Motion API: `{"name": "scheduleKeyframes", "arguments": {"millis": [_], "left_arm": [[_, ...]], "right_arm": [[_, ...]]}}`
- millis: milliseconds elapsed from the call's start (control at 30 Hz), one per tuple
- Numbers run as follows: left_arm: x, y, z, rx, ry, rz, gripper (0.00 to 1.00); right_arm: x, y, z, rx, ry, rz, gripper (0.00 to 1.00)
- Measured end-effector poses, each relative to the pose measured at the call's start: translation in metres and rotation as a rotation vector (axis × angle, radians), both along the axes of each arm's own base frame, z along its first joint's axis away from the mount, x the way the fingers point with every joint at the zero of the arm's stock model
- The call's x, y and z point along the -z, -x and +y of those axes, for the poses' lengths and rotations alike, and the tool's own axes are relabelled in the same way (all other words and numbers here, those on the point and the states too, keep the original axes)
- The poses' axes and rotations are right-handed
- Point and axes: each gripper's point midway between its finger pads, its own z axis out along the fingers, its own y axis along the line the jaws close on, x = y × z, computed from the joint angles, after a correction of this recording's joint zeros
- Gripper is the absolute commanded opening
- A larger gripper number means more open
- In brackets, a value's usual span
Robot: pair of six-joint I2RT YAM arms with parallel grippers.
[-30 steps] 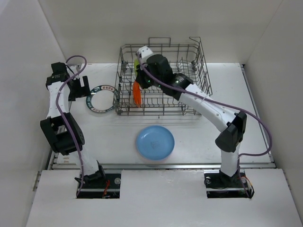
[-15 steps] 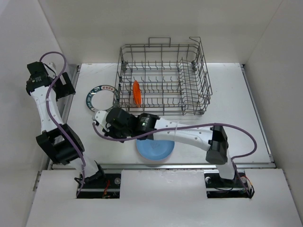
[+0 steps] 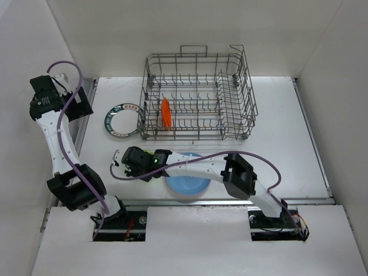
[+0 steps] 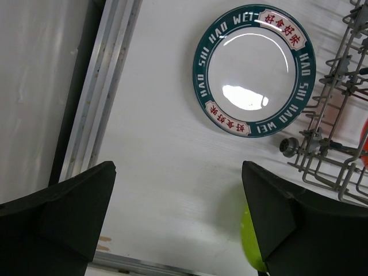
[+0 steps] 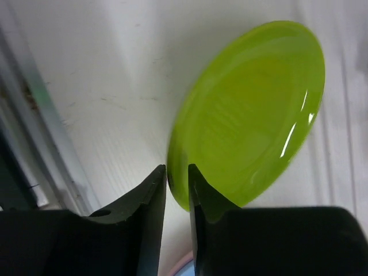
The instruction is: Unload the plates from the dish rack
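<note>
Right claw (image 5: 176, 171) letting go of green plate (image 5: 253, 109), left claw (image 4: 178, 167) apart, four plates (image 3: 122, 121), one dish rack (image 3: 244, 98)

I get the top external view from above and behind the arm bases, looking down wide over the whole dish rack (image 3: 198, 98). The left wrist view faces down, nearer, just left of the dish rack, and shares the teal-rim plate (image 4: 253, 69) with it. The right wrist view sits closest, on the green plate (image 5: 253, 109); the left wrist view catches that plate's edge.
</note>
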Motion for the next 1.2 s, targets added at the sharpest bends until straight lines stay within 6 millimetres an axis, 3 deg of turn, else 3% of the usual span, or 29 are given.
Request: {"name": "scheduleKeyframes", "arguments": {"millis": [67,200,333,467,567,633,700,800,833,867,900,1033,1100,1200], "left_arm": [[-0.001,0.0,-0.001,0.005,0.005,-0.002,0.9],[-0.007,-0.001,-0.005,0.021,0.017,-0.016,0.9],[-0.019,-0.005,-0.012,0.048,0.042,-0.052,0.9],[-0.038,-0.016,-0.024,0.09,0.072,-0.103,0.9],[-0.055,-0.031,-0.049,0.175,0.074,-0.14,0.9],[-0.066,-0.044,-0.078,0.265,0.081,-0.161,0.9],[-0.074,-0.057,-0.111,0.365,0.084,-0.171,0.9],[-0.073,-0.073,-0.161,0.511,0.078,-0.147,0.9],[-0.068,-0.079,-0.187,0.581,0.071,-0.124,0.9],[-0.064,-0.081,-0.197,0.606,0.066,-0.111,0.9],[-0.056,-0.083,-0.214,0.648,0.06,-0.083,0.9],[-0.008,-0.088,-0.279,0.792,0.011,0.051,0.9],[0.015,-0.088,-0.298,0.831,-0.036,0.116,0.9],[0.039,-0.095,-0.309,0.838,-0.138,0.176,0.91]], "right_arm": [[0.0,0.005,0.003,-0.012,-0.019,0.036,0.35],[0.002,0.014,0.006,-0.027,-0.035,0.101,0.64],[-0.008,0.017,0.012,-0.035,-0.069,0.141,0.67],[-0.044,0.007,0.01,0.008,-0.145,0.149,0.72],[-0.1,-0.015,-0.007,0.086,-0.259,0.149,0.73],[-0.153,-0.043,-0.034,0.171,-0.37,0.139,0.75],[-0.21,-0.085,-0.075,0.292,-0.496,0.103,0.75],[-0.281,-0.158,-0.165,0.537,-0.655,-0.014,0.8],[-0.295,-0.182,-0.201,0.641,-0.683,-0.063,0.84],[-0.303,-0.196,-0.226,0.715,-0.698,-0.098,0.84],[-0.309,-0.217,-0.265,0.837,-0.705,-0.142,0.85],[-0.295,-0.258,-0.343,1.117,-0.663,-0.184,0.86],[-0.276,-0.277,-0.378,1.241,-0.616,-0.192,0.86],[-0.242,-0.299,-0.417,1.382,-0.53,-0.189,0.86]]}}
